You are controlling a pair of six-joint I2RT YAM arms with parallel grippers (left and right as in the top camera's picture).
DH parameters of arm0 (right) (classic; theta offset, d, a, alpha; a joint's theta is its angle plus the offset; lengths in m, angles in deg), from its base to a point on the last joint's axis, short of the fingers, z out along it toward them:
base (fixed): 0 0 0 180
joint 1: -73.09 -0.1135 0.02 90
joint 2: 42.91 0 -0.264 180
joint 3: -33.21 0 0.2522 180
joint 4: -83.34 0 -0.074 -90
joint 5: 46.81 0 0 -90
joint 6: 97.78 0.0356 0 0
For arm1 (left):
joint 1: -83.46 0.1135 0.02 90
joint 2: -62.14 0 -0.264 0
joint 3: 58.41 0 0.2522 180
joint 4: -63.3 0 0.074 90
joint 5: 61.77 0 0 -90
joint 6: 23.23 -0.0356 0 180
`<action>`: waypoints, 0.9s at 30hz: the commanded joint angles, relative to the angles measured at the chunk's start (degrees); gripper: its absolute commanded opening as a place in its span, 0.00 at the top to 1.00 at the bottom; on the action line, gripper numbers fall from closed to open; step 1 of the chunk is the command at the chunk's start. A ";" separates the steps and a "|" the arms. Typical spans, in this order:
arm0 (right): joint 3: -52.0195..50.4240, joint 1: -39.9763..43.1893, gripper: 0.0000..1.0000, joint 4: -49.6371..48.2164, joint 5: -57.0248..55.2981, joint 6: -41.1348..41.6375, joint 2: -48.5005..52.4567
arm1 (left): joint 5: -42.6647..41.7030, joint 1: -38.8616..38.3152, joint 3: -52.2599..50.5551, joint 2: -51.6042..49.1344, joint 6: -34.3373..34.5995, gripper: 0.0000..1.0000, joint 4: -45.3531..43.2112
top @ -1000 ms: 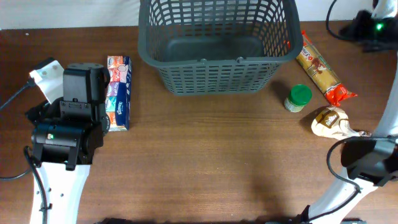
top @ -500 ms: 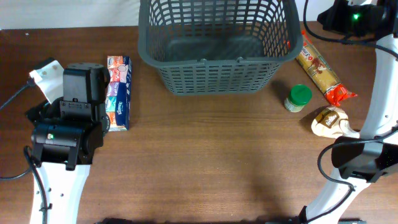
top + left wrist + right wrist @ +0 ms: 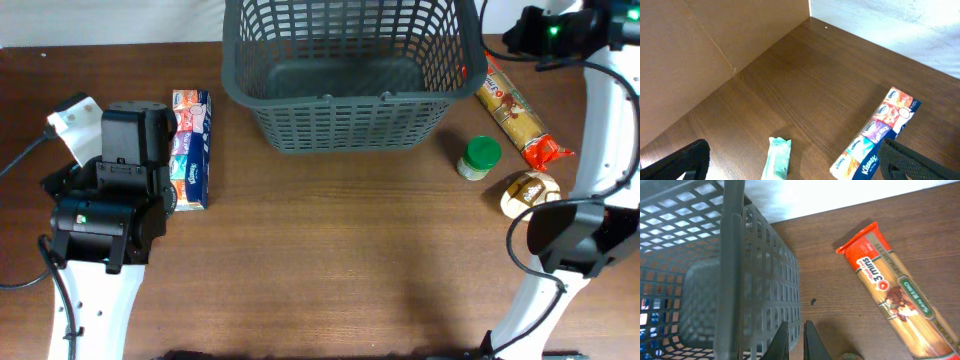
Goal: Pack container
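The container (image 3: 350,125) stands at the far middle of the surface (image 3: 340,260), its back rim cut off by the top of the overhead view. The right wrist view shows its lattice side wall, thick rim and part of its inside. The left end effector (image 3: 795,160) is hidden under its own arm in the overhead view. The wrist view shows just its two dark fingertips (image 3: 687,157) at the bottom corners, spread wide apart over a pale green packet (image 3: 776,157) that the overhead view does not show. A tissue pack (image 3: 190,148) lies beside that arm, well left of the container. The right end effector (image 3: 797,342) has its fingers pressed together with nothing between them, just beside the container's right wall above bare wood. A pasta packet (image 3: 512,110) lies diagonally to the right of it, its lower end cut off in the wrist view. Near it are a green-lidded jar (image 3: 479,157) and a brown-and-white pouch (image 3: 530,190) whose right end is covered by the right arm's lower link. Compared with a second ago, the right wrist has travelled left from the far corner to the container's right rim. The lower link has swung over the pouch, while the left arm and every item lie as before.
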 commanded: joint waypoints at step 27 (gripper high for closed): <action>-0.28 -4.68 0.96 -0.66 1.31 -0.83 1.99 | 0.96 0.28 0.59 -0.04 -0.94 0.00 0.11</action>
